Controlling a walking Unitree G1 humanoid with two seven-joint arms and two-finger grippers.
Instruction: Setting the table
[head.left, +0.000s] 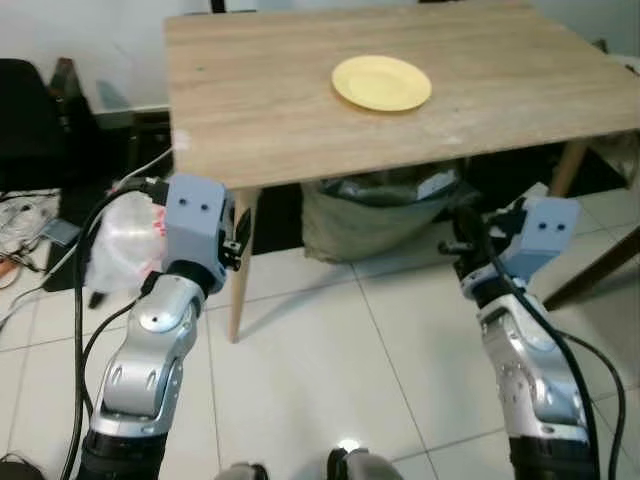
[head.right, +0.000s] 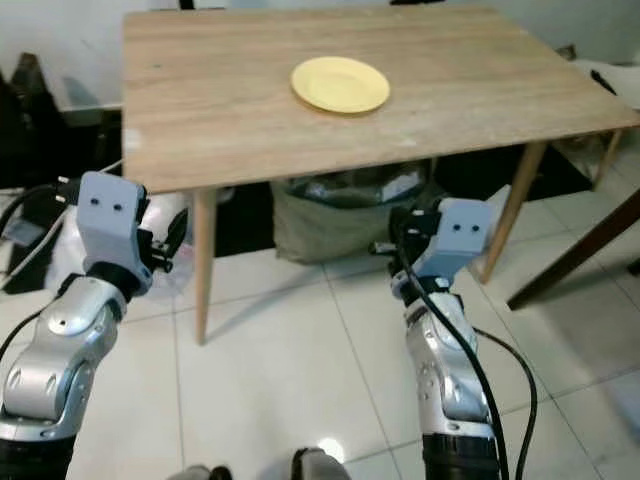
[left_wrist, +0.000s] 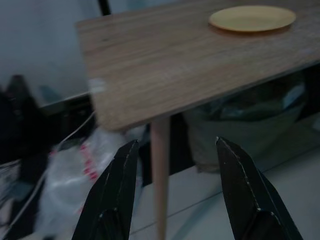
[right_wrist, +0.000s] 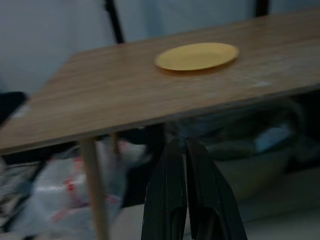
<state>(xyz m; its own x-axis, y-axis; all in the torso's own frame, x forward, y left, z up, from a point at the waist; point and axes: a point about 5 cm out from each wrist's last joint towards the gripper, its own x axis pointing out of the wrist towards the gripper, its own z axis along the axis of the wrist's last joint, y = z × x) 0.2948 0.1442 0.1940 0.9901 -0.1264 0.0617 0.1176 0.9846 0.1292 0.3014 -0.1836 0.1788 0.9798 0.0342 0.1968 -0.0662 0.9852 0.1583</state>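
Plate on the table, both my arms held low before it

Table first, from the head views: a light wooden rectangular table (head.left: 300, 110) stands in front of me on white floor tiles (head.left: 330, 370), and a round yellow plate (head.left: 381, 82) lies flat on its top, toward the far middle, well away from the near edge. Nothing else is set beside it. Under the table sits a dark green bag (head.left: 380, 215) with rubbish in it, and off to my left a white plastic bag (head.left: 125, 240) and some cables (head.left: 30, 215) lie on the floor.

My left gripper (left_wrist: 175, 190) and right gripper (right_wrist: 186, 195) are both held a little above the level of the tabletop, short of the near edge, touching nothing.

Left wrist view now: my two black fingers (left_wrist: 112, 200) stand apart, empty, with a pale wooden table leg (left_wrist: 161, 170) showing between them and the plate up on the top beyond.

Right wrist view: my fingers (right_wrist: 167, 200) are pressed together with nothing between them, pointing toward the table; the plate lies above and ahead.

As I judge it, I'm in the approach. To do it well I should step closer, keep the arms clear above the near edge before reaching, and keep off that leg on my left. The plate is thin and flat, so pinching its rim looks the surest hold.
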